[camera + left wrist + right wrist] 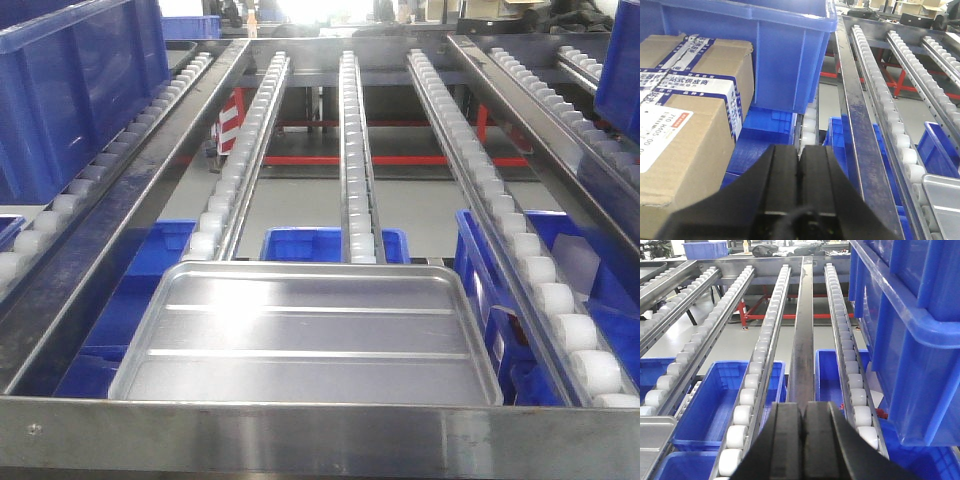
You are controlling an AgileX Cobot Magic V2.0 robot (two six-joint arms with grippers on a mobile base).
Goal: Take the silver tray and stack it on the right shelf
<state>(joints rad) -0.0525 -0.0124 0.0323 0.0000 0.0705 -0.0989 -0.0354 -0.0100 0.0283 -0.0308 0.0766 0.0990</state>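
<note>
The silver tray, shiny with two long ridges, lies flat on the middle roller rails, against the broad steel front bar. A corner of it shows at the lower right of the left wrist view and at the lower left of the right wrist view. My left gripper is shut and empty, left of the tray, over a blue bin. My right gripper is shut and empty, right of the tray, over a dark steel rail. Neither gripper shows in the front view.
A large blue crate and taped cardboard boxes stand to the left. Another blue crate stands close on the right. Blue bins sit on the level below the rails. Red frame bars lie farther back.
</note>
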